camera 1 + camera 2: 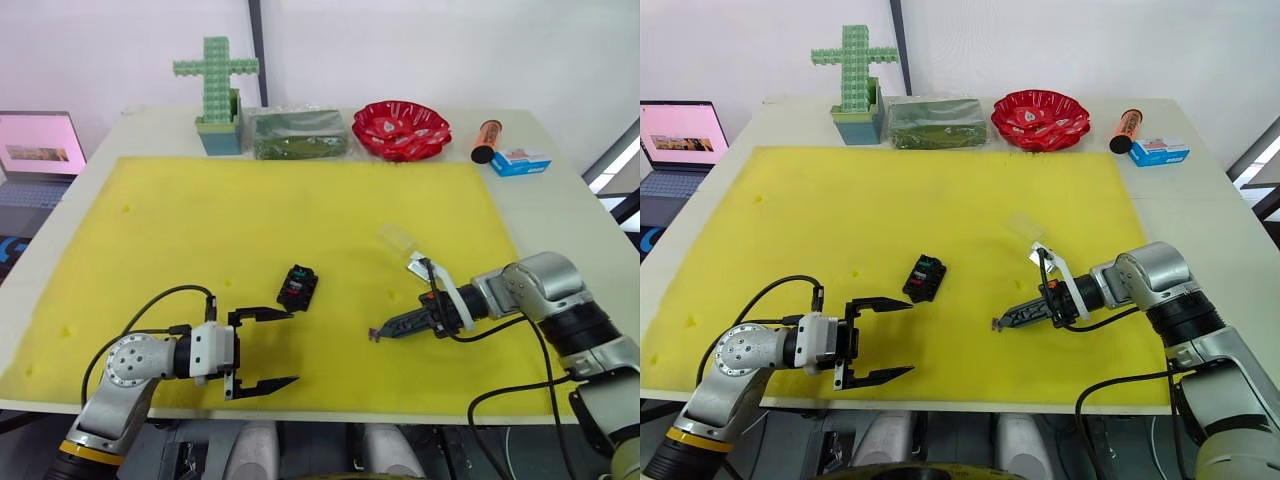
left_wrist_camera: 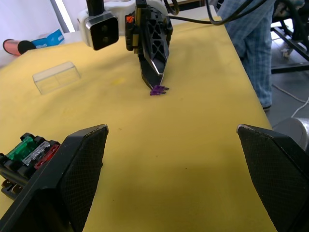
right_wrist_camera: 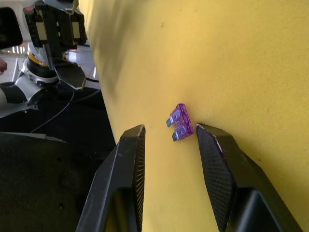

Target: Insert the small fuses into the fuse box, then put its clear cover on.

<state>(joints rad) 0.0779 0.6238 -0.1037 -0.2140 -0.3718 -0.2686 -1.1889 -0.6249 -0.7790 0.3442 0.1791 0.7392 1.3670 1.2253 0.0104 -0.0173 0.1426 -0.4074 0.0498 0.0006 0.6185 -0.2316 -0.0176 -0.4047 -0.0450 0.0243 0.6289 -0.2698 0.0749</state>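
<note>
Right gripper (image 3: 169, 145): fingers parted around the purple fuse (image 3: 180, 122) on the yellow mat (image 1: 300, 210), apparently touching one pad. Left gripper (image 1: 262, 350): spread, empty. Risk: off-centre closure could flick the fuse away.

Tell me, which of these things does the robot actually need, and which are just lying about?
Needed:
- purple fuse, on the mat by the right gripper
- fuse box, with fuses already in it
- clear cover

Lying about:
- green cross
- green packet
- red dish
- orange tube
- blue-and-white carton
- laptop
</note>
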